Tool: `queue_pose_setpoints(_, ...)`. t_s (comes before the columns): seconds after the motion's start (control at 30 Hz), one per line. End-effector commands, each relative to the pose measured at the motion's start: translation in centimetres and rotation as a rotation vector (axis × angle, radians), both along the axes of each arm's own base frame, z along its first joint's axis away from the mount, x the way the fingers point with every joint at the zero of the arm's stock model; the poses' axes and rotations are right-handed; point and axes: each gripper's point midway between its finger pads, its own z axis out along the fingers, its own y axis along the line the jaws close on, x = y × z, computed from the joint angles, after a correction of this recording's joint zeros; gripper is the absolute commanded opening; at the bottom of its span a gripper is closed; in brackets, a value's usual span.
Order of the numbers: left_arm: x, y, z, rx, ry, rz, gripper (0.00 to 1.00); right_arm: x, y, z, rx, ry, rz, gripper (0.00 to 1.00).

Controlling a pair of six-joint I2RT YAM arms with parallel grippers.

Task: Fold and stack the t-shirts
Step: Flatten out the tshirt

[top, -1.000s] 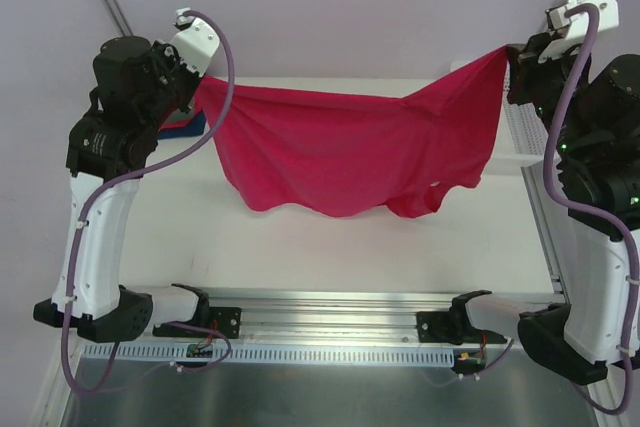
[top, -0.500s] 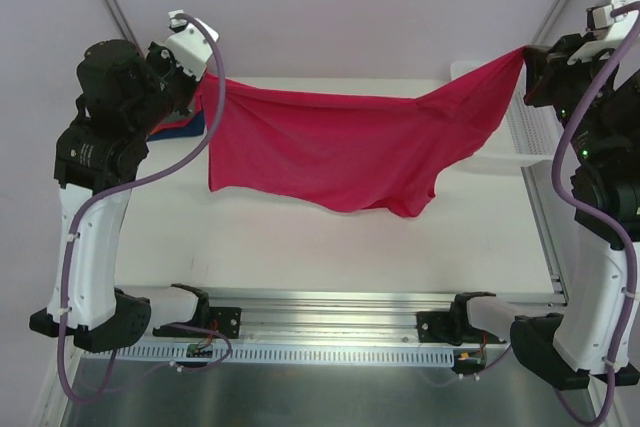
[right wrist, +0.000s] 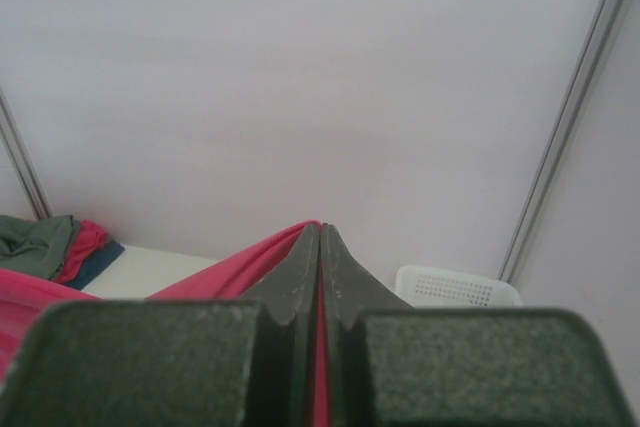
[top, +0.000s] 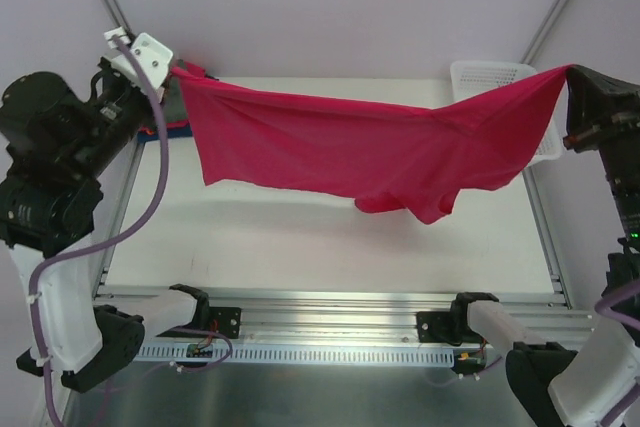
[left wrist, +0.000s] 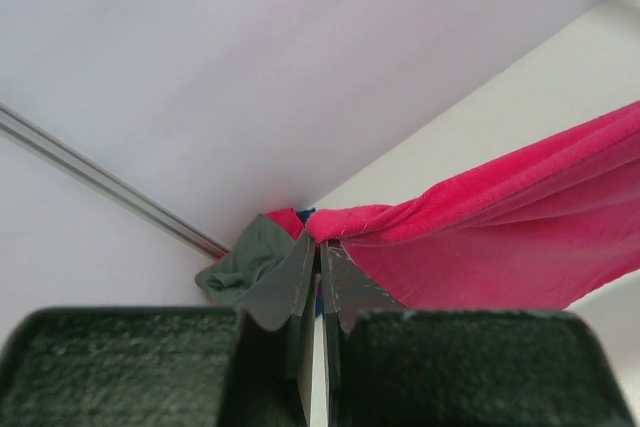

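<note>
1. Top view: the crimson-red t-shirt (top: 370,152) hangs in the air, stretched between the two arms above the tabletop (top: 300,247). Its upper edge runs nearly taut from side to side. The lower part sags in loose folds and hangs lowest right of centre.
2. Top view: the left tool (top: 174,70) is raised at the far left and clenched on the shirt's left corner. The right tool (top: 572,73) is raised at the far right and pinches the opposite corner.
3. Top view: a white lattice basket (top: 490,75) sits near the tabletop's far right corner, partly hidden behind the raised cloth.
4. Left wrist view: the left tool's two fingers (left wrist: 292,282) are pressed together, with a bunched corner of the red shirt caught at their tips. From there the shirt stretches away to the right. Just beyond the tips, a grey-green t-shirt (left wrist: 240,262) lies crumpled at the tabletop's far corner.
5. Right wrist view: the right tool's fingers (right wrist: 290,277) are closed flat against each other, with red cloth gripped in the seam between them and spreading to the left. At the far left, the grey-green shirt and a dark blue t-shirt (right wrist: 98,260) lie heaped together. The basket shows low on the right.
</note>
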Motion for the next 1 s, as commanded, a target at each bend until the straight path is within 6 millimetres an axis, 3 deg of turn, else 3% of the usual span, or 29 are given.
queue_pose_setpoints(0.0,-3.0,0.7,2.6,-0.042,-0.093,-0.012,0.00,-3.8,0.3,3.3,0.040,-0.137,0.025,0.00)
queue_pose_setpoints(0.17,-5.1,1.2,3.2,-0.057,-0.130,-0.017,0.00,-6.0,-0.5,5.0,0.055,-0.209,-0.040,0.01)
queue_pose_setpoints(0.3,-5.8,1.4,3.5,-0.052,-0.149,-0.019,0.00,-6.4,-0.5,5.5,0.049,-0.231,-0.055,0.01)
queue_pose_setpoints(0.43,-5.4,1.5,2.1,-0.034,-0.121,-0.009,0.00,-5.1,-0.5,3.7,0.038,-0.171,-0.053,0.01)
queue_pose_setpoints(0.47,-4.6,1.4,0.9,-0.025,-0.084,-0.001,0.00,-3.4,-0.7,1.7,0.043,-0.103,-0.051,0.01)
queue_pose_setpoints(0.53,-3.7,1.7,-0.8,0.003,-0.044,0.023,0.00,-2.3,-0.6,-0.4,0.022,-0.045,-0.044,0.01)
queue_pose_setpoints(0.57,-2.5,1.7,-3.0,0.030,0.011,0.033,0.00,-0.3,-0.9,-2.8,0.024,0.030,-0.048,0.01)
queue_pose_setpoints(0.7,1.0,1.2,-8.8,0.078,0.157,0.048,0.00,3.9,-1.3,-7.9,0.000,0.180,-0.045,0.01)
queue_pose_setpoints(0.73,2.0,1.1,-9.4,0.075,0.157,0.061,0.00,5.1,-1.5,-8.4,0.001,0.195,-0.053,0.01)
queue_pose_setpoints(0.8,4.3,0.8,-12.4,0.071,0.225,0.077,0.00,6.8,-1.8,-8.8,0.000,0.204,-0.058,0.01)
queue_pose_setpoints(0.83,5.4,0.6,-12.5,0.066,0.211,0.082,0.00,7.8,-2.1,-8.1,-0.004,0.180,-0.068,0.01)
queue_pose_setpoints(0.93,8.8,-0.1,-15.1,0.075,0.285,0.093,0.00,12.3,-3.0,-7.9,-0.026,0.181,-0.088,0.01)
queue_pose_setpoints(0.97,10.8,-0.3,-15.7,0.079,0.304,0.101,0.00,15.1,-3.4,-9.1,-0.024,0.220,-0.090,0.01)
